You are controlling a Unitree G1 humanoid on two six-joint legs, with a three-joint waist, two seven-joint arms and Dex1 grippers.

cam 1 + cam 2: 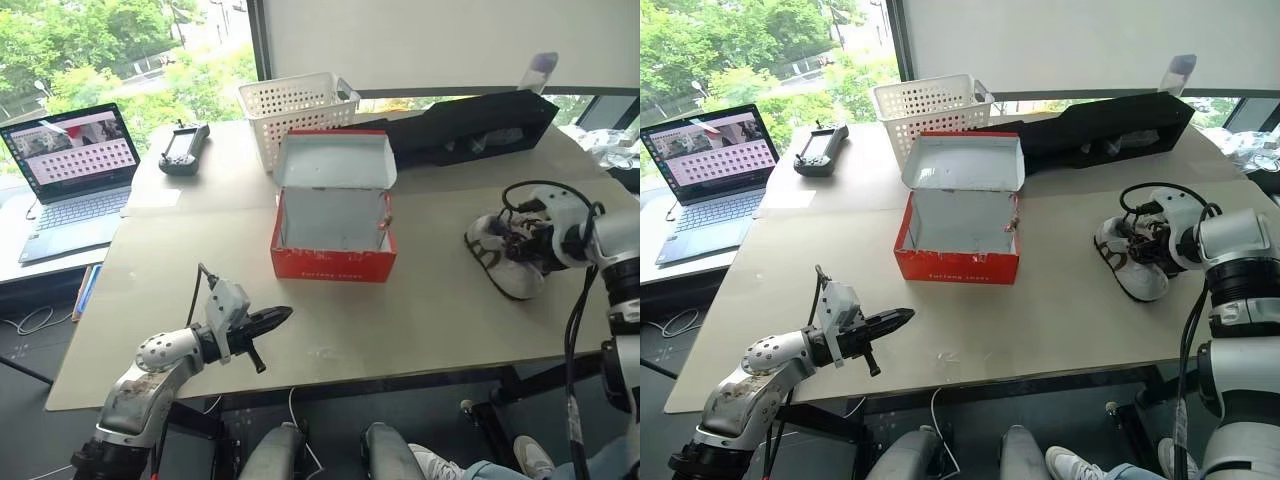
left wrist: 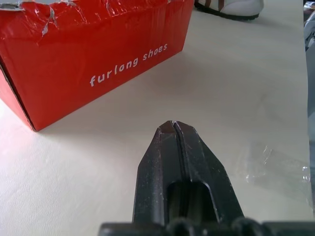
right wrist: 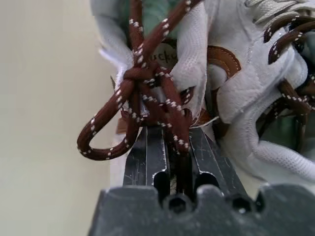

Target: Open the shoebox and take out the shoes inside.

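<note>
Partly hidden shoes (image 1: 505, 250), right end effector (image 3: 170, 132) gripping

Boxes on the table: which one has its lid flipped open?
The red shoebox, lid standing up, white inside. The white basket has no lid; the black case lies behind.

Ahead of the left gripper (image 1: 283, 316), whose fingers are pressed together, a strip of bare table (image 1: 420, 320) runs up to the red shoebox (image 1: 332, 262), which blocks the straight path forward. A patch of clear film (image 2: 275, 167) lies flat on the table just beside its fingertips. To its right the surface stays open as far as the shoes (image 1: 505, 255). The right gripper (image 3: 170, 135) is pinched on the brown laces (image 3: 147, 98), the white shoe uppers crowding directly in front of it. Beyond the box, the white basket (image 1: 295, 110) and long black case (image 1: 470, 125) close off the far edge.
</note>
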